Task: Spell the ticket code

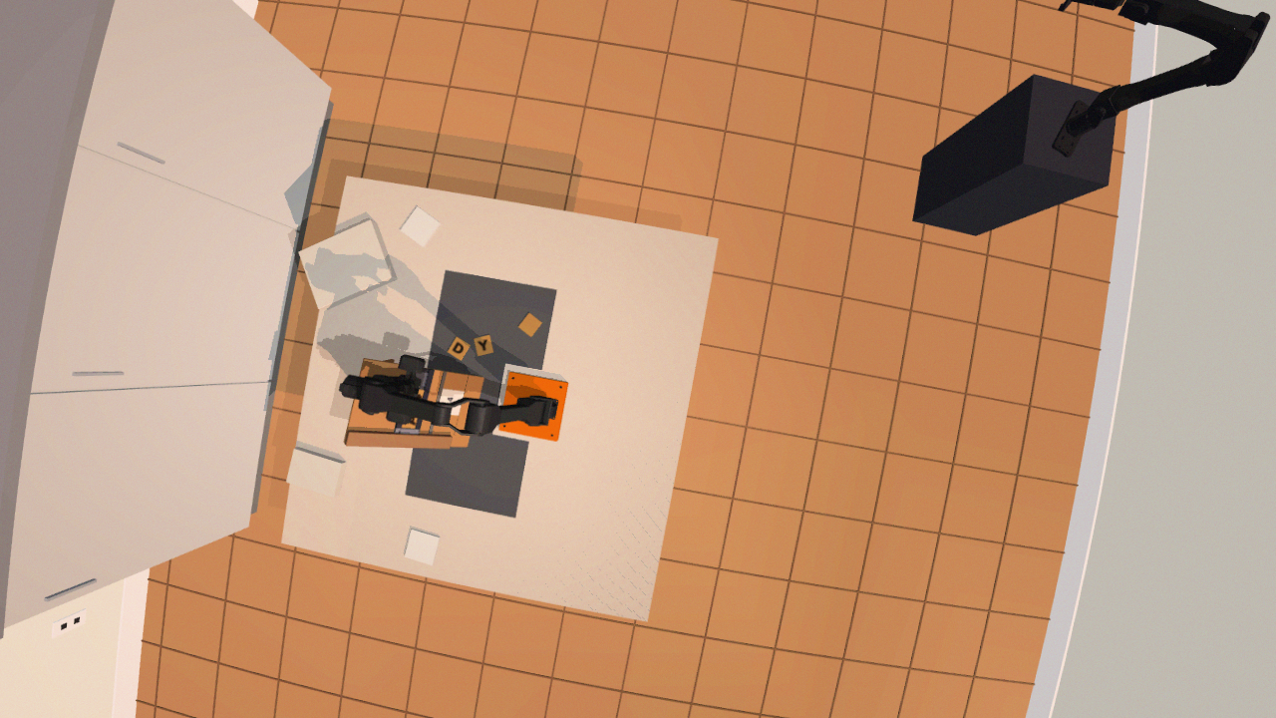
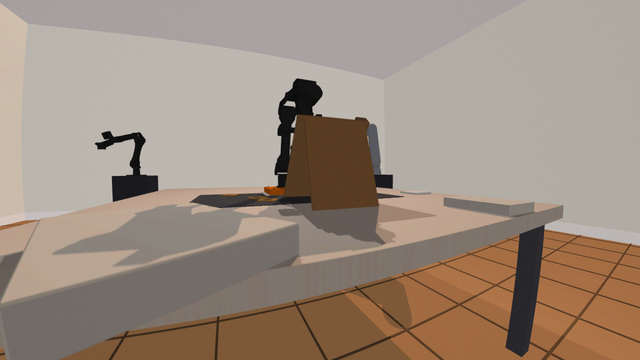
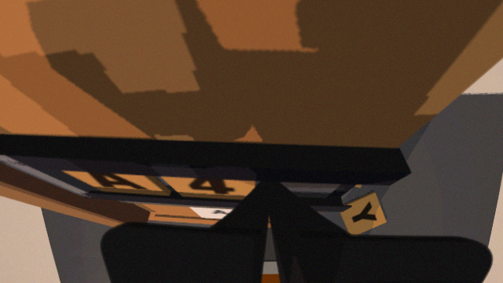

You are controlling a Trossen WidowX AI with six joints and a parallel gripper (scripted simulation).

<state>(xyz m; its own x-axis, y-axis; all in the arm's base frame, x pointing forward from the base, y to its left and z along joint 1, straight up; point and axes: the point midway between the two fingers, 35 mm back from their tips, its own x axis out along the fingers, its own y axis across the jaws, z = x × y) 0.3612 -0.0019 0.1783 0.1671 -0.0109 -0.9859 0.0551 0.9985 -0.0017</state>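
The brown board (image 2: 342, 163) (image 3: 314, 98) stands upright like an easel. In the wrist view its dark rail (image 3: 196, 151) holds the A tile (image 3: 114, 181) on the left and the 4 tile (image 3: 212, 185) right of it, a thin dark gap between them. My gripper (image 3: 268, 186) is shut and empty, its tips at the rail by the 4 tile's right edge; contact is unclear. The Y tile (image 1: 482, 345) (image 3: 363, 214) lies beyond the rail's right end beside the D tile (image 1: 459, 348). A tile with no visible letter (image 1: 529, 324) lies farther off. The ticket (image 1: 452, 401) (image 3: 214, 212) is mostly hidden by fingers and rail.
The loose tiles lie on a dark mat (image 1: 464, 482) on the pale counter (image 1: 615, 375). My arm's base is on an orange plate (image 1: 552, 419). Pale blocks stand near the counter's edges, including a large one (image 1: 348, 264) (image 2: 152, 268) and a smaller one (image 1: 316, 470) (image 2: 487, 205).
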